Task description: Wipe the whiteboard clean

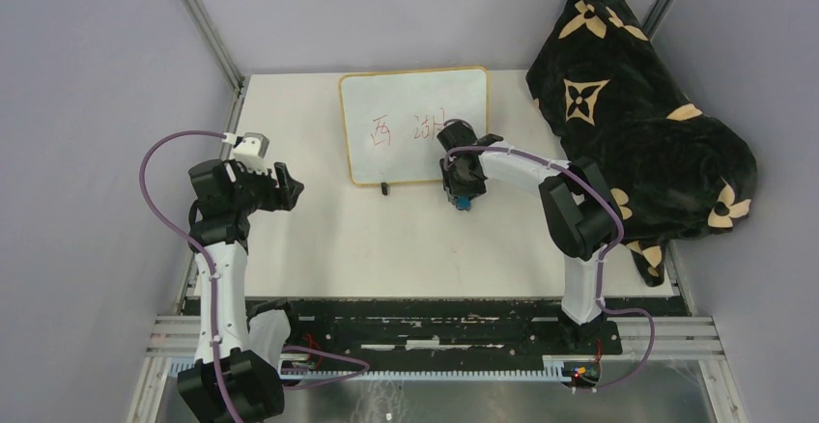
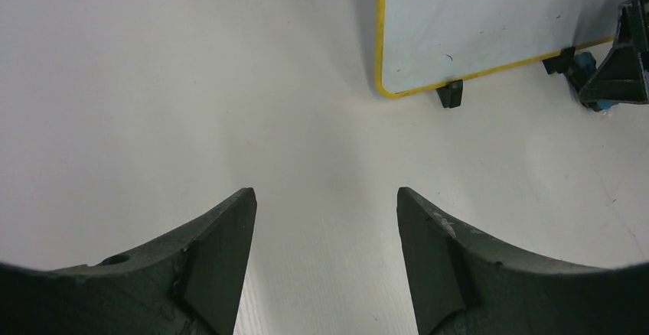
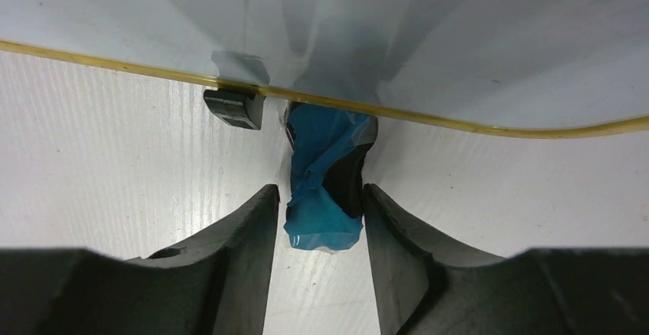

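Whiteboard (image 1: 413, 128) long axis left-right, feet (image 1: 384, 189) on near edge, right gripper (image 3: 320, 191) flanking blue eraser (image 3: 321, 140), grip unclear, left gripper (image 2: 325, 197) apart

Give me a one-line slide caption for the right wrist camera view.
Right arm's jaws flank a blue-wrapped eraser at the whiteboard's yellow-framed lower edge, beside a black foot.

The eraser (image 3: 325, 190) lies on the table (image 3: 115, 167) between the right gripper's (image 3: 321, 220) fingers, its far end at the whiteboard's (image 3: 383, 37) near edge. One foot (image 3: 233, 108) sits just ahead and left of that gripper. The blanket (image 1: 637, 124) lies to its right, and the left gripper (image 1: 290, 186) is well to its left.
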